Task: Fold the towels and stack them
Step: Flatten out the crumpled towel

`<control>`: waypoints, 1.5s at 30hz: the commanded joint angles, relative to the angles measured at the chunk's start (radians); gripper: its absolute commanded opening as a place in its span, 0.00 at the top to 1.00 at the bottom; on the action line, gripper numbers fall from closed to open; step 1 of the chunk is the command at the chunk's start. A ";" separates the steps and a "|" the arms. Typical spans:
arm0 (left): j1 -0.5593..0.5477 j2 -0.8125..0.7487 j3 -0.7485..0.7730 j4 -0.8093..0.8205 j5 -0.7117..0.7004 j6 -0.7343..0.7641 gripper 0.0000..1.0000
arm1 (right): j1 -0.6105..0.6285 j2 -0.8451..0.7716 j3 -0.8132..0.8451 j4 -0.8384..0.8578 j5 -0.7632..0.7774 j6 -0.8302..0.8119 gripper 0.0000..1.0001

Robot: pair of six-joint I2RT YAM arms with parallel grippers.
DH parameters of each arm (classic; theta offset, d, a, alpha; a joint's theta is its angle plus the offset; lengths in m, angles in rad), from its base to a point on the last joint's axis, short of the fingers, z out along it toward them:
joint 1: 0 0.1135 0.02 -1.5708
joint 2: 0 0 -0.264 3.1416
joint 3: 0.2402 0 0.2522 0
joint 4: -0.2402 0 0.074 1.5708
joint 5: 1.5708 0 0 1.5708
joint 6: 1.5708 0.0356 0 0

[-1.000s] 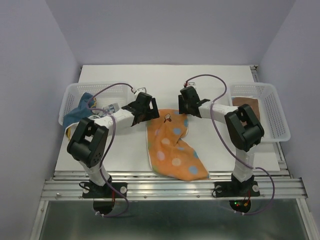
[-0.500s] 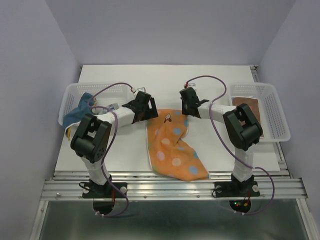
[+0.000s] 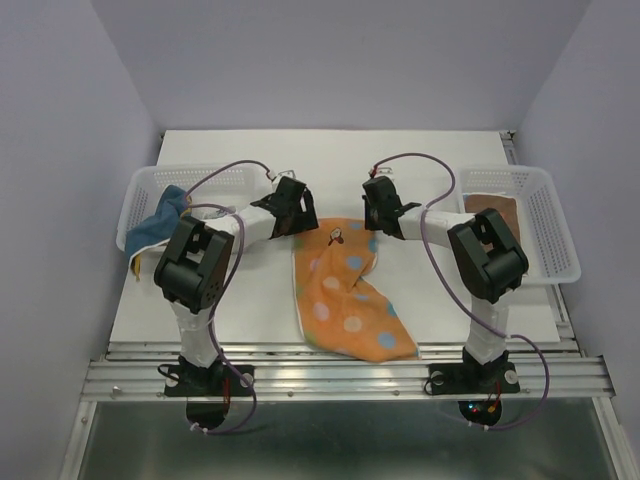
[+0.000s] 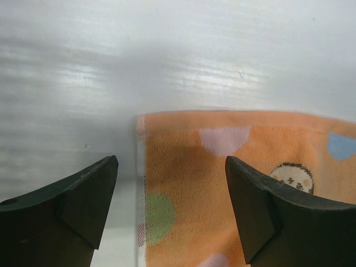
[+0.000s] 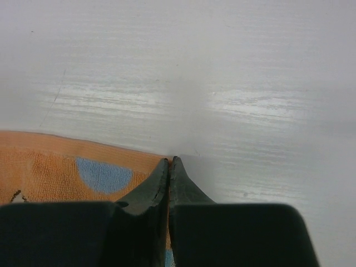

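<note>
An orange towel (image 3: 345,295) with coloured circles lies spread in the middle of the table, its near part rumpled. My left gripper (image 3: 291,213) hangs open over the towel's far left corner (image 4: 167,144); in the left wrist view the gripper (image 4: 171,161) has one finger on each side of that corner. My right gripper (image 3: 378,212) sits at the far right corner. In the right wrist view the gripper (image 5: 169,160) is shut, its tips pinching the orange towel (image 5: 55,161) at its very edge. A blue towel (image 3: 160,215) lies in the left basket and a brown towel (image 3: 495,212) in the right one.
A white perforated basket (image 3: 140,190) stands at the table's left edge and another (image 3: 555,220) at the right edge. The white table (image 3: 330,160) stretches back to the purple wall. The arm bases stand on the metal rail at the near edge.
My right gripper has closed on the towel's far right corner. My left gripper has moved a little further back and right, over the far left corner, still open.
</note>
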 commanded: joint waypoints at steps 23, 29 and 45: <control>0.002 0.115 0.083 -0.032 -0.052 0.047 1.00 | -0.023 -0.041 -0.042 -0.016 -0.028 -0.048 0.99; -0.021 0.046 0.065 -0.020 -0.112 0.069 1.00 | -0.021 -0.087 -0.045 -0.032 -0.039 -0.072 0.99; -0.248 -0.560 -0.018 0.023 -0.350 0.090 1.00 | 0.008 -0.677 -0.108 -0.102 -0.341 -0.209 0.99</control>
